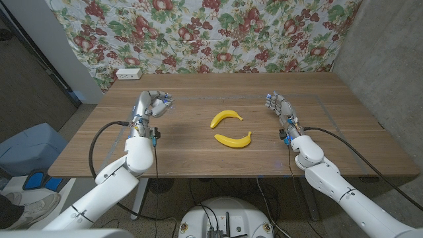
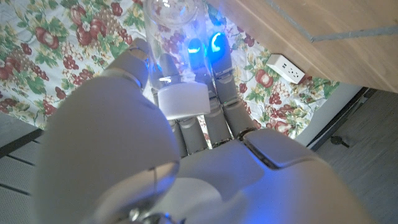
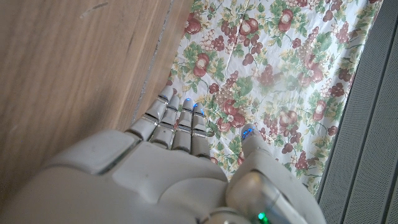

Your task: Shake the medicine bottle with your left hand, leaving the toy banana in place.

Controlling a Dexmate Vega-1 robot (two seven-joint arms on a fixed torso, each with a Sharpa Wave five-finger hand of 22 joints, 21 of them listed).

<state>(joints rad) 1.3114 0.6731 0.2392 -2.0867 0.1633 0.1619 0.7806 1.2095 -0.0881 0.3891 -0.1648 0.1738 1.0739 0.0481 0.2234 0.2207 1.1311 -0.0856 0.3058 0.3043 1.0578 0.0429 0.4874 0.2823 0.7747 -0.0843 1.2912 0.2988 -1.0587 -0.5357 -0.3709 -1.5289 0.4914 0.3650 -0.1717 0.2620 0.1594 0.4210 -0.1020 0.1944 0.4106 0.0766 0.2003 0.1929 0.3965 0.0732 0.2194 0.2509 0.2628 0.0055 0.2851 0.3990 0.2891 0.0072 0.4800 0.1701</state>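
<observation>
Medicine bottle (image 2: 175,37) in left hand (image 1: 154,104)

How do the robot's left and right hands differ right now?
The left hand grips a clear medicine bottle with a white cap; the right hand holds nothing. The left hand's fingers curl around the bottle; the right hand's fingers are slightly bent and close together. Both are white, on either side of two toy bananas.

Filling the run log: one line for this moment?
left hand: holds bottle | right hand: open | bananas: mid-table, untouched
</observation>
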